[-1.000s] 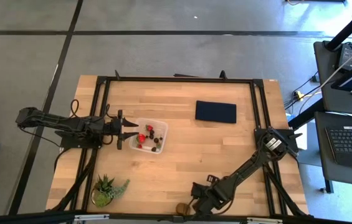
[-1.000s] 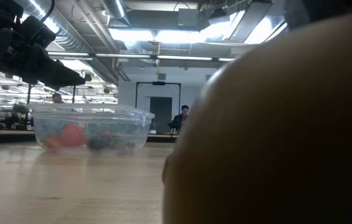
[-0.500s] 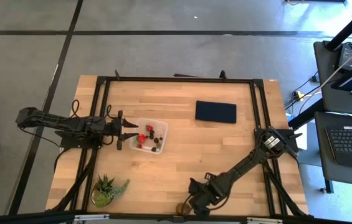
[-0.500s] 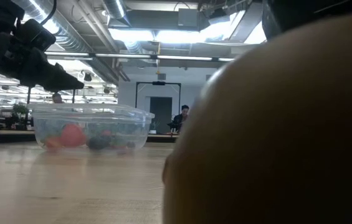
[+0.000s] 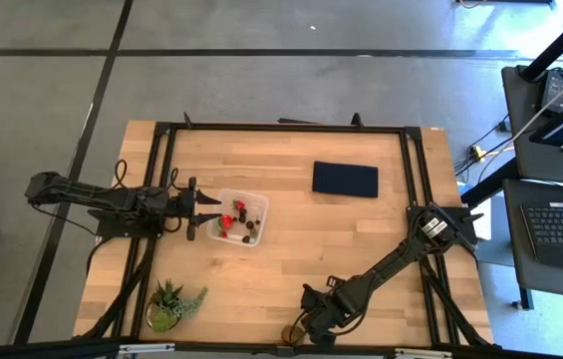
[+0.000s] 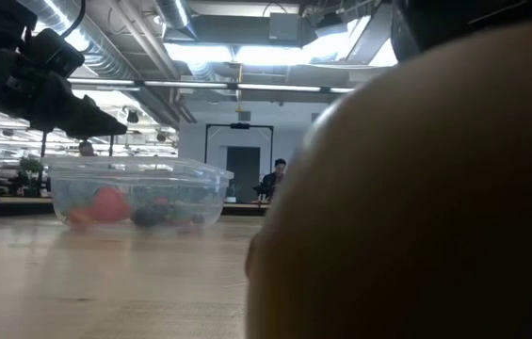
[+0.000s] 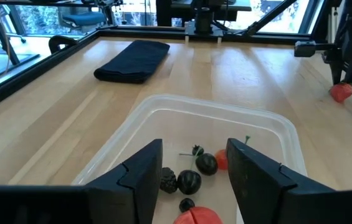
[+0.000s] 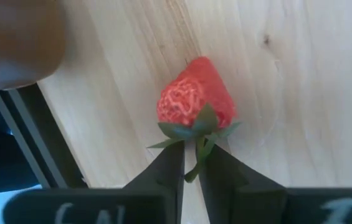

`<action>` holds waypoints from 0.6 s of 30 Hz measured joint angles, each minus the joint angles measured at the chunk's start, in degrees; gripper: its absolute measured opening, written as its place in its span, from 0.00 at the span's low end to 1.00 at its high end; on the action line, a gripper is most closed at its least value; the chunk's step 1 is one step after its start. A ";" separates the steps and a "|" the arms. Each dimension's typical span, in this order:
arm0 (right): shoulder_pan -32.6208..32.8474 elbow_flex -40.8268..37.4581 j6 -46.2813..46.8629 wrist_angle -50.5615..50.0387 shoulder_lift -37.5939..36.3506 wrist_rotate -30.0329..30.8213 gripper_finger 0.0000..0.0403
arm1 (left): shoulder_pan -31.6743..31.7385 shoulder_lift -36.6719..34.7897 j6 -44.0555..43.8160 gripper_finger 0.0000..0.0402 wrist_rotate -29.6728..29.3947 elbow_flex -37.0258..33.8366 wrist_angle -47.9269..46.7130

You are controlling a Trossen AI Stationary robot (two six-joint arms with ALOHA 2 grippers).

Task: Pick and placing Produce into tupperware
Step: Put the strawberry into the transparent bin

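A red strawberry (image 8: 194, 102) with a green top lies on its side on the wood by the table's near edge, and my right gripper (image 8: 191, 171) is shut at its stem. The brown kiwi (image 5: 289, 334) lies just left of that gripper (image 5: 307, 321) and fills most of the low view (image 6: 416, 188). The clear tupperware (image 5: 258, 205) at centre left holds strawberries (image 7: 197, 216) and dark berries (image 7: 191, 180). My left gripper (image 7: 194, 149) hovers open over the tupperware's left rim, nothing between its fingers. My right gripper pinches the strawberry's thin green stem (image 8: 196, 155) between its two fingers, just below the leaves. The fingers come from above, pointing steeply down. The strawberry rests on the table on its side, its tip pointing away from the fingers.
A folded dark blue cloth (image 5: 345, 179) lies at the far right of centre. A spiky potted plant (image 5: 171, 304) stands at the near left corner. A black frame (image 5: 281, 128) runs round the tabletop. Bare wood lies between the tupperware and the right gripper.
My right gripper has edged a little toward the table's left edge, close by the kiwi. The left gripper and the tupperware have kept still.
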 joint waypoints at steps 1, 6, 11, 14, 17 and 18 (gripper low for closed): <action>-0.02 0.00 -0.06 -0.02 0.00 -0.24 0.11 | 0.00 -0.01 -0.01 0.42 0.00 0.02 0.00; -0.11 -0.01 -0.17 -0.02 0.00 -2.27 0.11 | 0.00 0.01 -0.02 0.41 0.00 0.01 0.01; -0.07 -0.02 0.09 0.00 0.00 -2.28 0.11 | 0.00 0.02 -0.02 0.40 0.02 0.02 0.02; -0.07 -0.02 0.95 0.08 0.00 -2.33 0.11 | 0.00 0.02 -0.02 0.41 0.00 0.00 0.02; -0.07 -0.02 1.01 0.45 0.00 -2.66 0.15 | 0.00 0.01 -0.02 0.42 0.00 0.00 0.02; -0.07 -0.02 0.63 0.57 0.00 -2.97 0.17 | 0.00 0.01 -0.02 0.42 0.01 0.01 0.02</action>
